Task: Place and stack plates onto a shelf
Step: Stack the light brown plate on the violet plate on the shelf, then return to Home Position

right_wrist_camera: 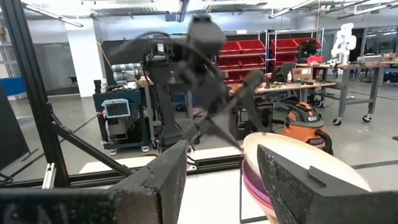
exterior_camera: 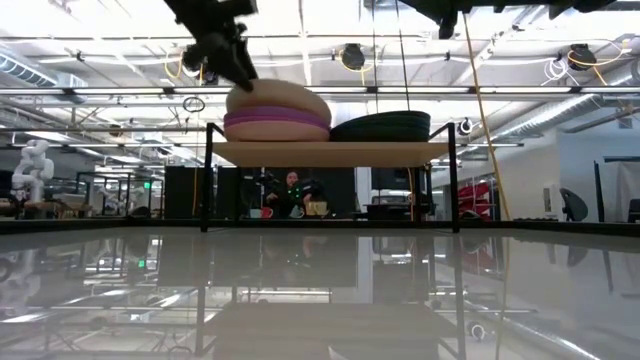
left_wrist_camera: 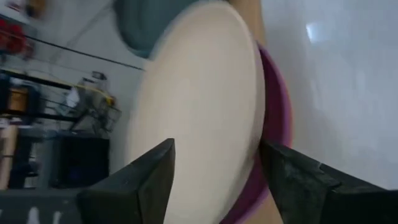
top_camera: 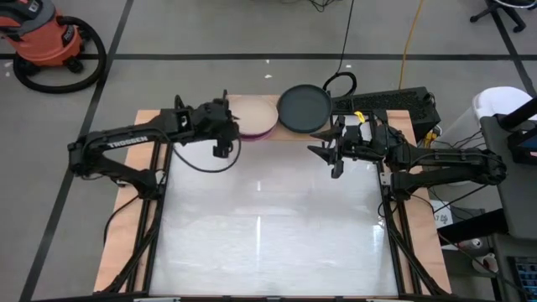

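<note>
The shelf [exterior_camera: 330, 152] stands at the table's far edge on thin black legs. On its left half sits a stack with a beige plate [exterior_camera: 278, 100] on top and purple and magenta plates [exterior_camera: 275, 125] under it. On its right half sits a dark teal stack [top_camera: 304, 107]. My left gripper [top_camera: 233, 126] is open at the beige plate's left rim [left_wrist_camera: 199, 112], with its fingers spread to either side. My right gripper [top_camera: 323, 155] is open and hovers over the table just near of the shelf's right end, holding nothing. My left gripper comes down slanting from the table's left, and its open fingertips [exterior_camera: 245, 75] are right at the upper left rim of the beige plate. I cannot tell whether they touch it. The plate lies tilted on the stack.
A black box with cables [top_camera: 390, 102] lies to the right of the shelf at the far edge. The white table top [top_camera: 268, 235] spreads out near of both arms. A person [exterior_camera: 292, 185] sits in the room behind the shelf.
</note>
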